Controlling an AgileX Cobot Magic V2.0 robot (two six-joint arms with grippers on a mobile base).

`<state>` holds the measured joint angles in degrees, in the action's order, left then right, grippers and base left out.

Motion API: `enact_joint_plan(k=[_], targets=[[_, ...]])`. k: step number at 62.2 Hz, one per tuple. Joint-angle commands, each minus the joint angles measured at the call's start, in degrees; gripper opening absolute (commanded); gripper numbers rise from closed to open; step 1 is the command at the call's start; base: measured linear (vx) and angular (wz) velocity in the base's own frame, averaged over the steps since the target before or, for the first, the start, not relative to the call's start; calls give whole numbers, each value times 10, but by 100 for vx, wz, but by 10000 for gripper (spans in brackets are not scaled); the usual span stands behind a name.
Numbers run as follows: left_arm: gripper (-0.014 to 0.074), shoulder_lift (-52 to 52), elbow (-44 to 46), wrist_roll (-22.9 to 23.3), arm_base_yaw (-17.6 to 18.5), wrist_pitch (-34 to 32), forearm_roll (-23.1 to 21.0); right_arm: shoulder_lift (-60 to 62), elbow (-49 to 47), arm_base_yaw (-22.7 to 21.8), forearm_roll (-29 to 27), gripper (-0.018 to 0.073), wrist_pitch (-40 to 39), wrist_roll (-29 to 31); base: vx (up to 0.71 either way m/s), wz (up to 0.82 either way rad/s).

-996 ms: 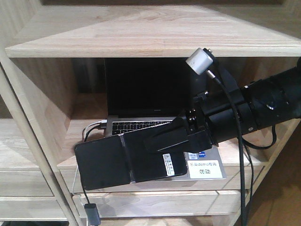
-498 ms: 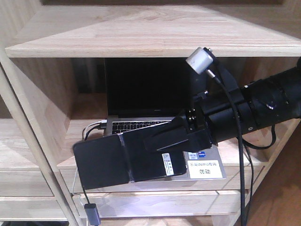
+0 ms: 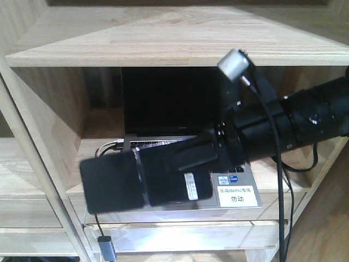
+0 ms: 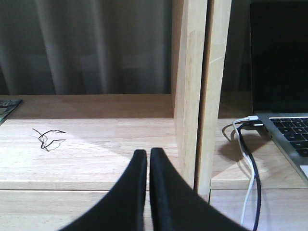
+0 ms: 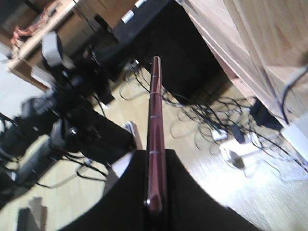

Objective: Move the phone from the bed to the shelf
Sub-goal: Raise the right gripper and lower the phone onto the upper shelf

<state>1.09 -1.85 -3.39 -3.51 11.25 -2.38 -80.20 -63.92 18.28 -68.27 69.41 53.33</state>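
Note:
The phone (image 3: 114,183), a flat black slab with a crease and a white sticker, hangs level in front of the shelf (image 3: 163,38), just over the compartment's front edge. My right gripper (image 3: 180,164) comes in from the right and is shut on the phone's right half. In the right wrist view the phone (image 5: 155,110) shows edge-on, pinkish metallic, pinched between the black fingers of my right gripper (image 5: 155,154). My left gripper (image 4: 145,153) is shut on nothing, in front of a lower shelf board (image 4: 96,144). The bed is out of view.
An open grey laptop (image 3: 169,103) fills the compartment behind the phone, with a white label (image 3: 235,195) on its palm rest. Cables (image 4: 248,159) run from its left side, and an adapter (image 3: 106,248) dangles below. An upright panel (image 4: 192,72) stands right of my left gripper.
The right gripper has carried the phone a little to the left and slightly up, and the phone is motion-blurred now. The laptop has not moved.

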Motion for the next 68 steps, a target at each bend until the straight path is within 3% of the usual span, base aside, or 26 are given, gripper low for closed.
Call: enact_joint_plan(k=[1,15,35,68], targets=[[1,5,-4,0,0,-40,-5,19,-38,0,-79,-2,44,4,0,0],[1,5,-4,0,0,-40,-5,19,-156,0,-88,-2,32,-8,0,0],[1,5,-4,0,0,-40,-5,-1,-338,0,-71,-2,-72,-32,0,0],[1,5,-4,0,0,-40,-5,-250,-666,1,-40,-2,-100,-106,0,0]])
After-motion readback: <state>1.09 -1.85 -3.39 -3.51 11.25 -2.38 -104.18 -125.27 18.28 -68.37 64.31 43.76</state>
